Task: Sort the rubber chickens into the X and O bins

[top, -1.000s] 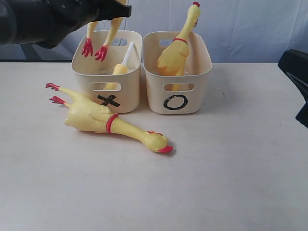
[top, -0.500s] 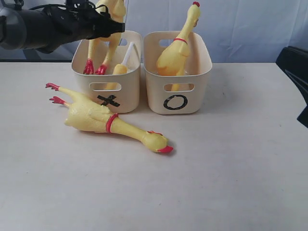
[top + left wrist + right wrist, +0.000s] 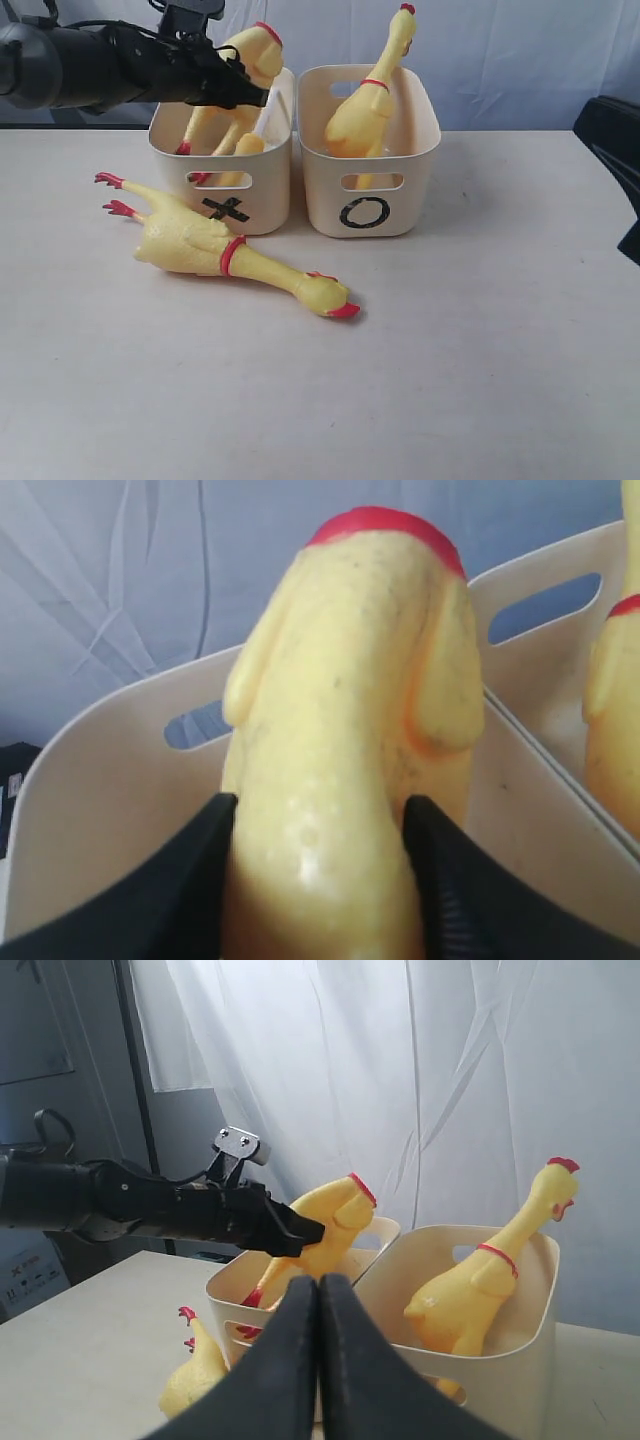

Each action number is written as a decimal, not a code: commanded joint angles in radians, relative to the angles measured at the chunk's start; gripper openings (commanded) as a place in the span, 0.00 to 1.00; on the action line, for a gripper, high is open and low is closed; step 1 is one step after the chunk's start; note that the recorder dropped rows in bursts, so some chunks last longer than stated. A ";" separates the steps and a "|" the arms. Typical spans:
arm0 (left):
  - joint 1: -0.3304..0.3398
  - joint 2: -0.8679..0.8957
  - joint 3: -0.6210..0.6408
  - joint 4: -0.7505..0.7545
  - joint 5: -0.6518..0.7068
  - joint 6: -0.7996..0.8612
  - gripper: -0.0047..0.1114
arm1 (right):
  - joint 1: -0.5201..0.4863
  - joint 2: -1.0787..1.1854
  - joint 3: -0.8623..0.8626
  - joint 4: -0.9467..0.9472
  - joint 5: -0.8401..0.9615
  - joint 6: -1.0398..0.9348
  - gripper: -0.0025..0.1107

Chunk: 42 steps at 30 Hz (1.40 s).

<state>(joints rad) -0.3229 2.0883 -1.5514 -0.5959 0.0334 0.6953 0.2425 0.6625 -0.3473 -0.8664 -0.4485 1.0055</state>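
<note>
Left gripper [image 3: 318, 880] clamps 1 headless chicken body [image 3: 236, 72] at the X bin [image 3: 226, 205]; right gripper [image 3: 320, 1295] is closed on nothing.
From the left, the dark left arm [image 3: 90, 68] crosses the X bin's back rim and hides part of it. The held body tilts, its red feet down inside beside a yellow piece [image 3: 249, 145]. In front, 1 whole chicken [image 3: 215, 248] lies on the table [image 3: 480, 360], head pointing right. Just beside, the O bin [image 3: 372, 205] holds 1 upright chicken [image 3: 362, 112].

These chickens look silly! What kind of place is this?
Probably a robot testing lab: a plain table, an X tub and O tub, and the left pincer holding a toy chicken.
</note>
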 commanded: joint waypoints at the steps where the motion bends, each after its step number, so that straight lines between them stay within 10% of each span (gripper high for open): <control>1: 0.005 0.030 -0.009 0.004 0.013 -0.006 0.04 | -0.002 -0.006 0.005 -0.004 -0.004 0.000 0.01; 8: 0.005 0.053 -0.009 0.004 0.013 -0.007 0.09 | -0.002 -0.006 0.005 -0.004 -0.005 0.000 0.01; 15: 0.005 0.053 -0.009 0.004 0.003 -0.007 0.51 | -0.002 -0.006 0.005 -0.004 -0.005 0.000 0.01; 20: 0.005 0.051 -0.009 0.004 0.000 -0.007 0.60 | -0.002 -0.006 0.005 -0.004 -0.005 0.000 0.01; 32: 0.005 -0.120 -0.009 0.147 0.142 -0.005 0.57 | -0.002 -0.006 0.005 -0.005 -0.004 0.000 0.01; 40: 0.005 -0.298 -0.009 0.341 0.414 -0.007 0.04 | -0.002 -0.006 0.005 -0.052 -0.007 0.000 0.01; 42: 0.005 -0.358 -0.009 0.365 0.458 -0.061 0.04 | -0.002 -0.006 0.005 -0.052 -0.007 0.000 0.01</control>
<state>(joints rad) -0.3188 1.7936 -1.5550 -0.2588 0.4412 0.6834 0.2425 0.6625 -0.3473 -0.9118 -0.4502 1.0067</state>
